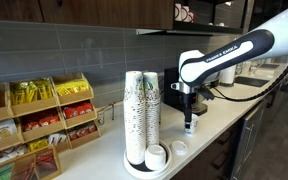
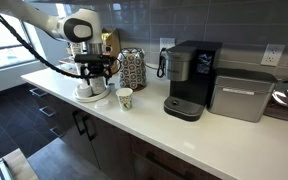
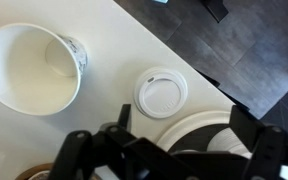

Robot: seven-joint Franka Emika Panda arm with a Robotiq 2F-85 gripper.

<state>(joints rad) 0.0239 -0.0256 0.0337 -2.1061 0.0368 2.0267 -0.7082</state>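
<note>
- The jaws are wide open and hold nothing. They hang above the bench (image 3: 99,25), over the lid beside the round tray (image 3: 206,122).
- A loose white lid (image 3: 162,90) lies flat on the bench just beside the tray. In the wrist view it is just ahead of the jaws and is the thing nearest them.
- A small paper cup (image 3: 32,68) stands upright and empty near the lid, not touching it. In an exterior view the cup (image 2: 125,98) stands between the arm (image 2: 79,28) and the coffee machine (image 2: 189,80).
- Two tall stacks of cups (image 1: 142,110) and a short one (image 1: 156,155) sit on the tray.
- Risk: the lid is thin and lies flat, so fingertips closing on it could skate over its rim or flick it away across the smooth bench.
- Risk: the tray rim lies just beside the spot under the jaws, so a straight descent could land a fingertip on it and tip or shove the tray, shaking the tall stacks.
- Risk: the paper cup is light and empty, so a sideways brush could knock it over or roll it towards the bench edge.
</note>
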